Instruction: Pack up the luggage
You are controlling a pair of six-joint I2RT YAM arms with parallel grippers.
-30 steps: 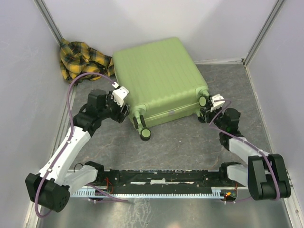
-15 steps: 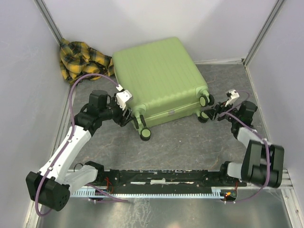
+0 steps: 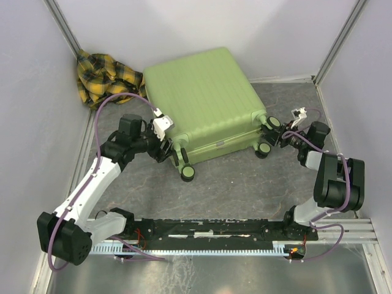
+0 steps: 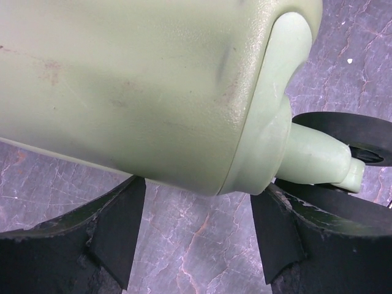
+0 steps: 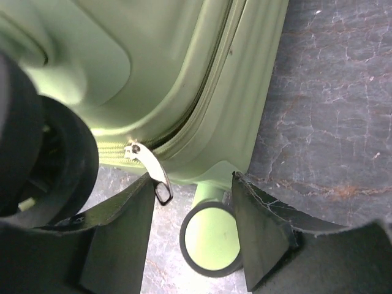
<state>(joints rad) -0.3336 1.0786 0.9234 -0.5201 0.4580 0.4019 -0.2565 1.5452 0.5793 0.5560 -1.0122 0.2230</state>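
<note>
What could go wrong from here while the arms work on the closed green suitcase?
The right claw stands open by the small zip pull, close to a wheel; it may close on the wheel instead. The left claw is open at the suitcase corner; a push could slide the case.

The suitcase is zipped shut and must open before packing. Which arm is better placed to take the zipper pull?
Right. The zipper pull hangs at the fingertips of the open right gripper; the open left gripper is at a luggage corner, no pull in view.
</note>
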